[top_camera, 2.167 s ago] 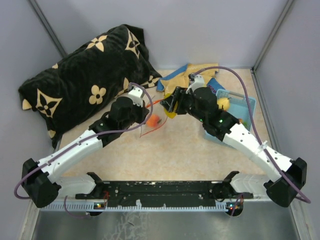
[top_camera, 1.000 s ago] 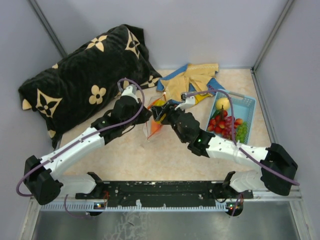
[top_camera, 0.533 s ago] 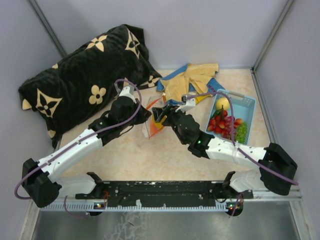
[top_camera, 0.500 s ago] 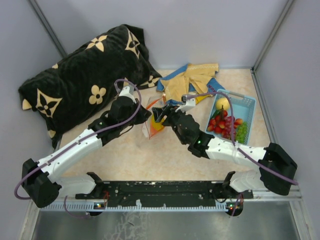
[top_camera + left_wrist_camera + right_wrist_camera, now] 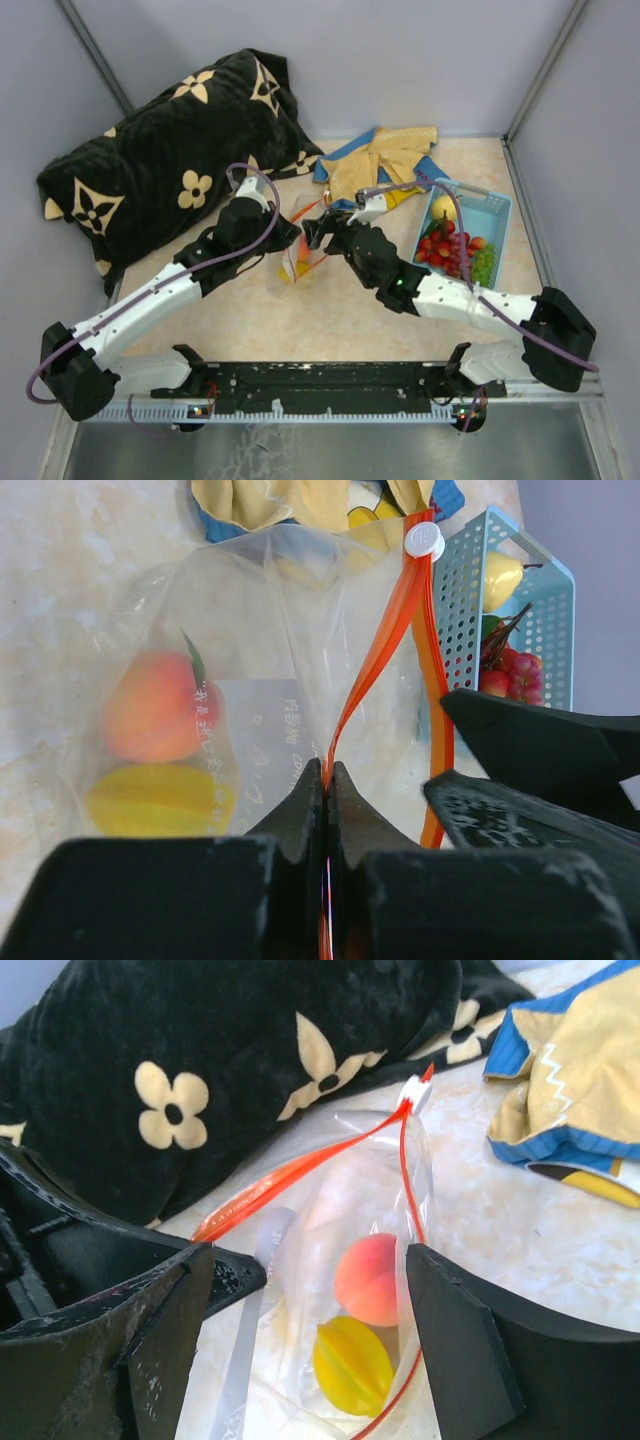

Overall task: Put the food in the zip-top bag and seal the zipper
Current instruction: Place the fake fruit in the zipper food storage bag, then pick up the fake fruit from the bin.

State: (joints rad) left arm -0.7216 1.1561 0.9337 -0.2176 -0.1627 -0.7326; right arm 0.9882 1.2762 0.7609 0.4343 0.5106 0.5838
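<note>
The clear zip-top bag (image 5: 301,258) hangs at the table's middle with an orange peach-like fruit (image 5: 372,1278) and a yellow fruit (image 5: 352,1365) inside. My left gripper (image 5: 327,772) is shut on one side of the red-orange zipper (image 5: 385,645), whose white tip (image 5: 424,540) is at the far end. It holds the mouth open. My right gripper (image 5: 312,1255) is open and empty right above the bag's mouth, one finger on each side. In the top view the left gripper (image 5: 283,238) and right gripper (image 5: 312,232) meet at the bag. More food (image 5: 450,245) lies in the basket.
The light-blue basket (image 5: 495,215) stands at the right with a lemon, red berries and green grapes. A yellow-and-blue cloth (image 5: 385,160) lies behind the bag. A big black pillow with cream flowers (image 5: 170,150) fills the back left.
My right gripper carried a yellow fruit from the basket side to the bag and let it go; the fruit now lies inside. The left gripper kept hold of the zipper.
</note>
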